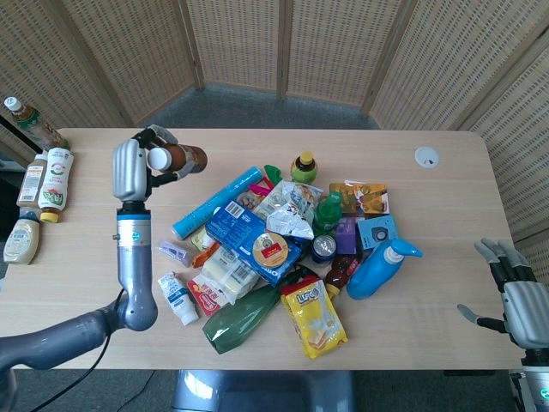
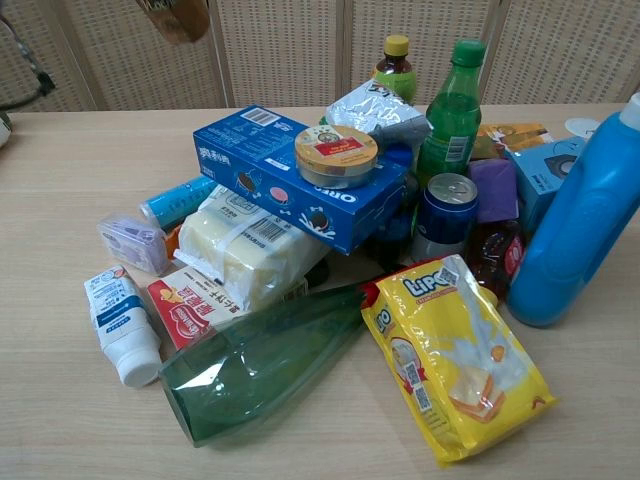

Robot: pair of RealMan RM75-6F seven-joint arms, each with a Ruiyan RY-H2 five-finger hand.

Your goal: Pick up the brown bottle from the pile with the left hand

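Observation:
My left hand [image 1: 131, 168] grips the brown bottle [image 1: 177, 158] by its white-capped neck and holds it tipped on its side, well above the table and left of the pile. In the chest view only the bottle's bottom end [image 2: 178, 17] shows at the top edge; the hand itself is out of that frame. The pile lies mid-table around a blue cookie box [image 1: 243, 232]. My right hand [image 1: 520, 302] hangs off the table's right front corner, fingers apart, holding nothing.
The pile holds a green glass bottle [image 2: 262, 361], a yellow snack bag [image 2: 459, 354], a blue detergent bottle [image 2: 587, 225], a green soda bottle [image 2: 451, 111] and a white tube [image 2: 121, 327]. Several sauce bottles [image 1: 41, 189] lie at the table's left edge.

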